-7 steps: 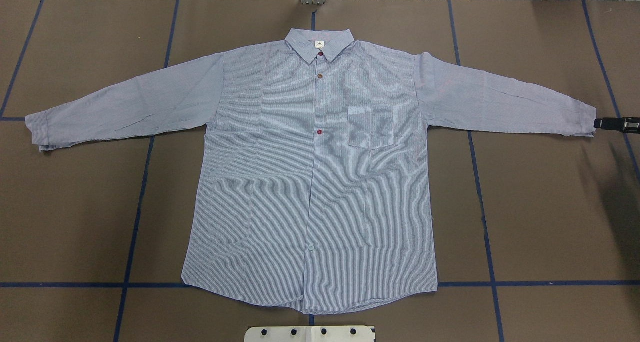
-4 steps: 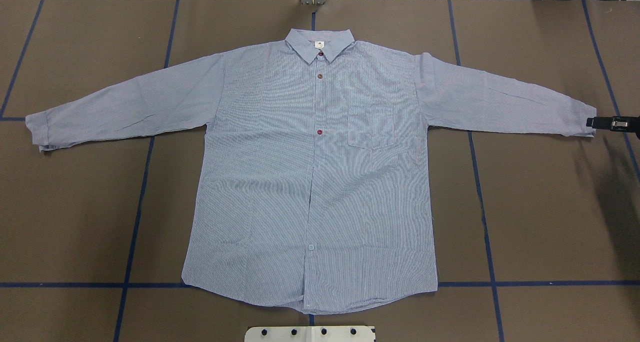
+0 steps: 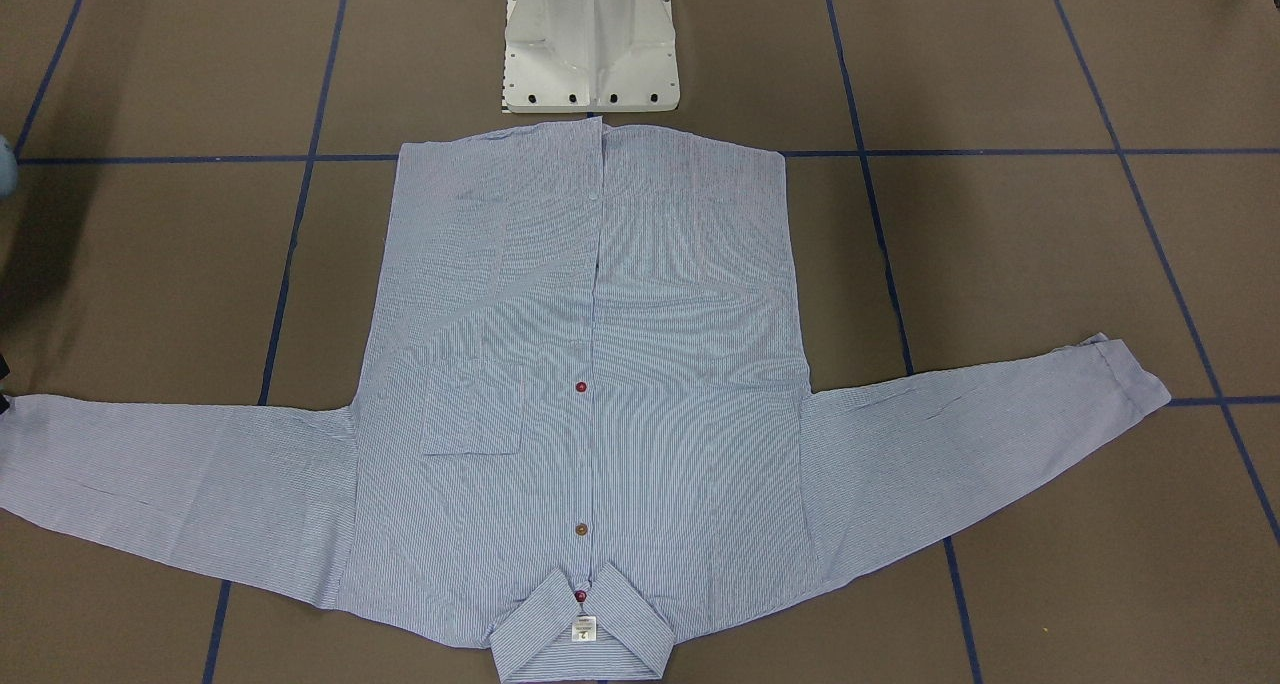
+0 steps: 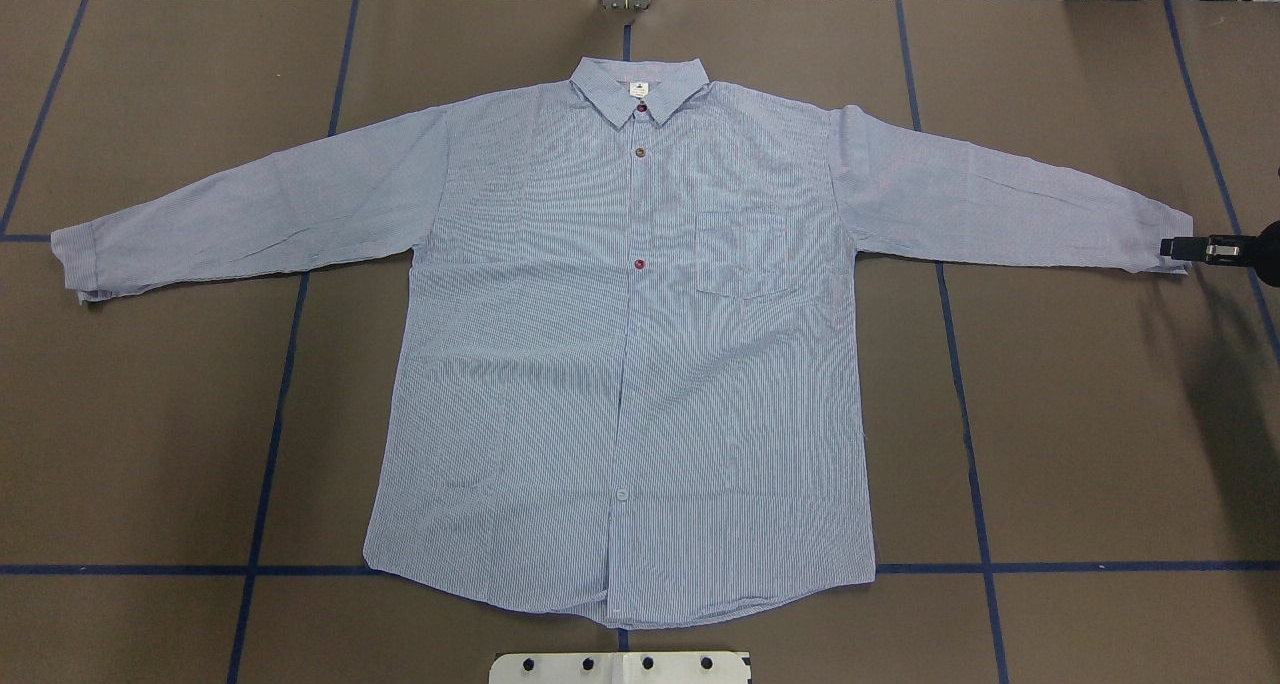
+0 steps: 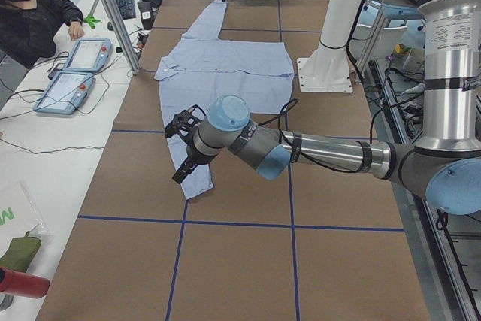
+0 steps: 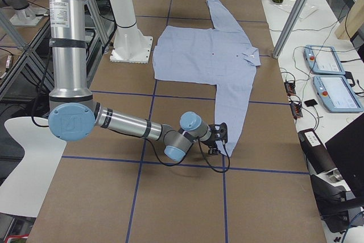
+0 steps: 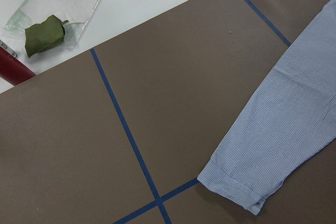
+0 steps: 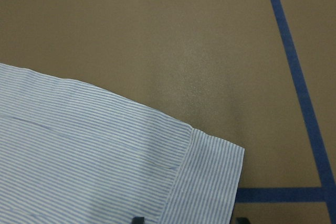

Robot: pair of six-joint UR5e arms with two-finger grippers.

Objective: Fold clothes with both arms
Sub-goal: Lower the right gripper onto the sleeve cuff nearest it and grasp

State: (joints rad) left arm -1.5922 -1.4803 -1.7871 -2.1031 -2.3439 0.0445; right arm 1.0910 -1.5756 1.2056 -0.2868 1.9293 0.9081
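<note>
The clothes are one light-blue striped shirt [image 4: 620, 344] lying flat and face up on the brown table, collar at the far side and both sleeves spread out. My right gripper [image 4: 1168, 248] is low at the end of the right sleeve cuff [image 4: 1150, 239]. In the right wrist view its fingertips [image 8: 137, 220] stand apart on either side of the cuff [image 8: 210, 182], and it is closing. My left gripper [image 5: 179, 152] hovers above the left sleeve cuff [image 7: 236, 182] and shows only in the exterior left view, so I cannot tell its state.
The white pedestal base [image 3: 590, 54] stands at the shirt's hem. Blue tape lines [image 4: 270, 444] cross the brown table. Beyond the left end lie a clear bag [image 7: 52, 19] and a red bottle [image 7: 16, 66]. A person [image 5: 30, 13] sits by two teach pendants [image 5: 75, 73].
My right gripper has slid in from the right edge toward the shirt, and its tips now overlap the right cuff. The shirt has not moved.
</note>
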